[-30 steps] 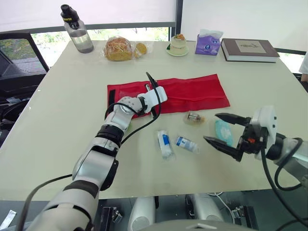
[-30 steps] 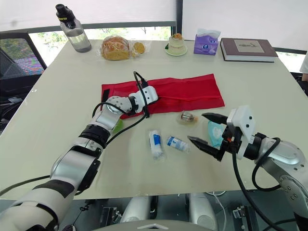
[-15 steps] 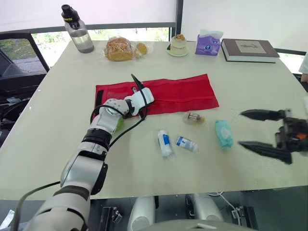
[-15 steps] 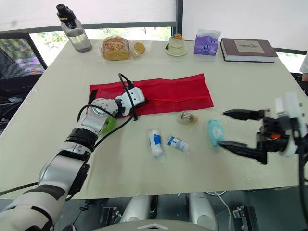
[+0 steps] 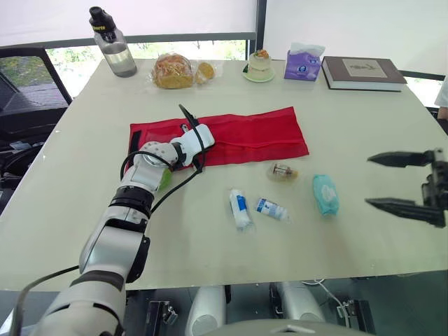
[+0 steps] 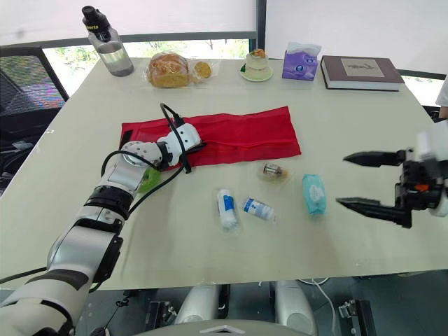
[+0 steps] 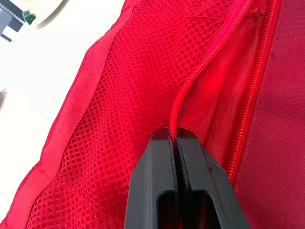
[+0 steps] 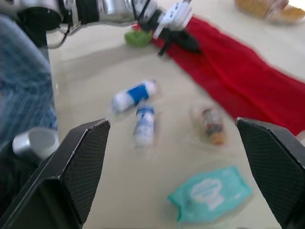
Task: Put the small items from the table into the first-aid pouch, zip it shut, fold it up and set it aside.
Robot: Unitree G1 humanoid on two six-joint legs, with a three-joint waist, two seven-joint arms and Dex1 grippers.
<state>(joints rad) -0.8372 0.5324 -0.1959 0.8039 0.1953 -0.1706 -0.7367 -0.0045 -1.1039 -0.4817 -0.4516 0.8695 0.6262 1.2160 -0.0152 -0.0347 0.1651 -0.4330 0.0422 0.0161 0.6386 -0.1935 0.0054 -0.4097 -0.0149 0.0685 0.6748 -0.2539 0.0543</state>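
**Pouch flat and open, small items loose on the table**

The red pouch [image 5: 255,133] lay unfolded lengthwise across the middle of the table [image 5: 84,147]. The left gripper [image 7: 174,136] rested on its left part, fingers clenched on the toothed edge of the open zip, next to the mesh pocket [image 7: 119,100]. A green item [image 5: 165,179] sat just beside that arm, off the pouch's front edge.

In front of the pouch, none of them touching it, lay four small items. A vial [image 5: 283,171] was nearest the pouch. A white-and-blue roll [image 5: 239,208] and a small tube [image 5: 271,208] lay side by side closer to the robot, and a teal pack [image 5: 325,194] lay to their right.

The right gripper [image 5: 367,181] hovered above the table's right side, well apart from the teal pack, its fingers spread wide and holding nothing.

Along the far edge stood a bottle [image 5: 112,43], bagged bread [image 5: 173,71], a small cake [image 5: 259,66], a tissue pack [image 5: 302,63] and a book [image 5: 362,72].
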